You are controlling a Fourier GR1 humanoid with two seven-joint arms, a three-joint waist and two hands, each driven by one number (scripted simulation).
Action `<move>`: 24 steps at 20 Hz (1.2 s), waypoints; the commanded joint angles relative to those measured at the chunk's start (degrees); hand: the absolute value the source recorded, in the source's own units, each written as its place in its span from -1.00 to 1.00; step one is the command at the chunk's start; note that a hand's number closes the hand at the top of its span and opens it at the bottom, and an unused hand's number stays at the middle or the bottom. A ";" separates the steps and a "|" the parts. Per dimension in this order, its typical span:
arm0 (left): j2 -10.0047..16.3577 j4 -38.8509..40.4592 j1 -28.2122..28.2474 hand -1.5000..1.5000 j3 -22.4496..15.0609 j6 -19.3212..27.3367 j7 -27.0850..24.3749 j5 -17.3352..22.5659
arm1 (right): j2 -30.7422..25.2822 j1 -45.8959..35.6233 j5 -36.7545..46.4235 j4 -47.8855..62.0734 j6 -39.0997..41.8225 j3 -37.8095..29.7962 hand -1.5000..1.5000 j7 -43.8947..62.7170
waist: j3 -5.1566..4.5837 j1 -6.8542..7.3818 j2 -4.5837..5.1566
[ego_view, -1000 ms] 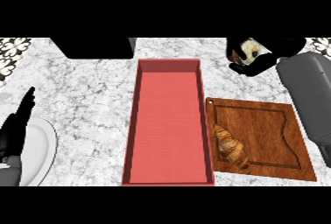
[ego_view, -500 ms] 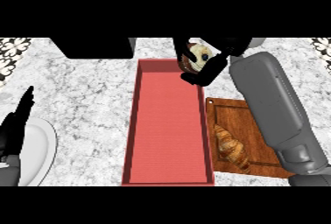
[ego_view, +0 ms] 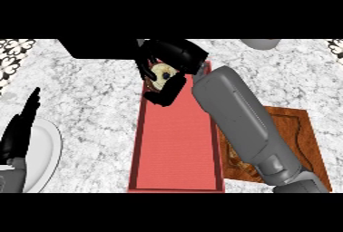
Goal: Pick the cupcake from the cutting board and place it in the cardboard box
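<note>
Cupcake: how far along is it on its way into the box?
Done: the cupcake is off the cutting board. In hand: the right hand curls round it above the far end of the red box. Left: lowering it in and letting go.

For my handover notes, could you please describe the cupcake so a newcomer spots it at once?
Find the red cardboard box in the middle of the counter. Over its far end, the right robot hand curls round the cupcake: pale, round, dark-centred, unlike the croissant on the cutting board.
</note>
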 commanded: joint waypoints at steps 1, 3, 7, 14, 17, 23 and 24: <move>-2.75 1.56 -0.05 0.00 -2.16 1.68 -1.35 -2.02 | 0.86 -2.39 -3.61 4.22 -9.02 10.30 1.00 4.89 | -0.03 1.33 0.22; -1.14 -0.87 -2.75 0.00 -1.68 0.32 2.89 -1.65 | 0.88 -2.42 -4.50 7.12 -14.23 12.47 1.00 5.07 | 0.00 1.60 0.29; -0.51 -0.56 -1.63 0.00 -0.78 -0.91 0.76 -0.64 | 0.90 -0.95 -11.80 10.85 -11.35 15.11 -1.00 9.43 | 0.00 1.64 0.25; 0.34 3.79 -2.12 0.00 1.02 -1.52 -3.55 -0.22 | 0.91 -3.81 -22.97 14.71 -15.74 22.22 -1.00 5.76 | -0.04 2.07 0.58; -1.79 3.30 -4.52 0.00 -0.86 0.10 0.07 -1.93 | 0.91 -4.83 -25.77 15.42 -18.03 20.73 -1.00 1.16 | -0.01 1.68 0.63; 0.61 2.04 -2.86 0.00 1.60 -1.35 -0.35 -0.40 | 0.91 -6.27 -32.60 18.62 -20.20 11.12 -1.00 -4.00 | 0.02 1.31 0.71; -1.38 1.17 -0.48 0.00 0.76 -0.07 -2.13 -0.83 | 0.91 -7.06 -33.93 18.01 -18.17 9.54 -1.00 -1.87 | 0.02 0.70 0.36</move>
